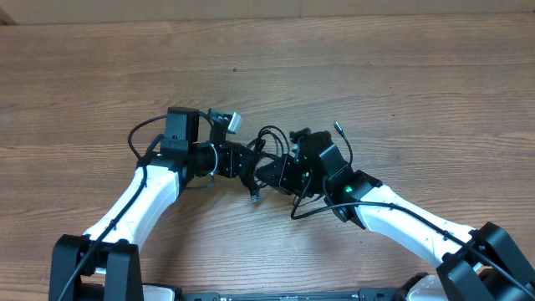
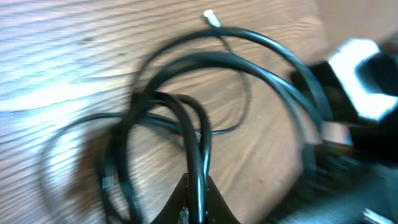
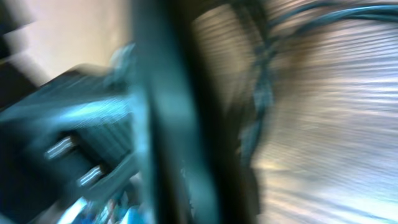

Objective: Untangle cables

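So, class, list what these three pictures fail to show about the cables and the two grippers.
1. Overhead: the middle of the cables is hidden under the left gripper and right gripper.
2. Overhead: the plug ends are too small to identify.
3. Left wrist: motion blur hides which loop crosses over which.
4. Right wrist: heavy blur; whether the right gripper holds a cable cannot be told.

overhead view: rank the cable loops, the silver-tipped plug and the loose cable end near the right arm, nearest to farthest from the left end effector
From the left end effector:
1. cable loops, right at its tip, on the far side.
2. silver-tipped plug, a little below it, toward the robot's base.
3. loose cable end, farthest, well out to the right.
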